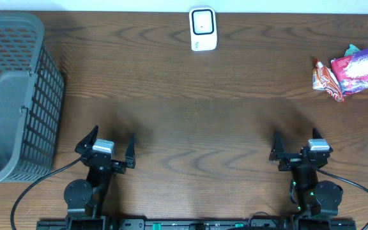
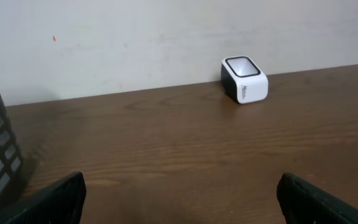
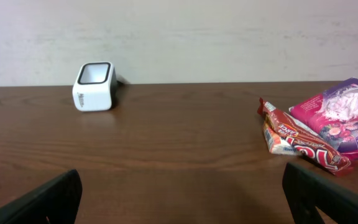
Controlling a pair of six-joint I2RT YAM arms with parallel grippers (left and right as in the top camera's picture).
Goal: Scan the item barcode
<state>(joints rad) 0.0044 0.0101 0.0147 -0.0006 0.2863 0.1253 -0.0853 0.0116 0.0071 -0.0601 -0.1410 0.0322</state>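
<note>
Right hand (image 1: 295,139) spread empty, red-orange snack wrapper (image 1: 326,80) touching pink crinkled packet (image 1: 361,69)

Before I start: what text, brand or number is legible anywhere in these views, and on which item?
No text can be read in any view.
white scanner: small dark logo on its side, too small to read.
red snack packet: large lettering, blurred and creased, unreadable.
pink packet: pale print, unreadable.
grey basket: no text seen.

Wooden surface (image 1: 190,128): scanner (image 1: 203,29) well ahead of left pincer (image 1: 110,142), basket (image 1: 18,96) just left; red packet (image 1: 326,80), pink packet (image 1: 361,69) touching, ahead-right of right pincer (image 1: 297,144).
</note>
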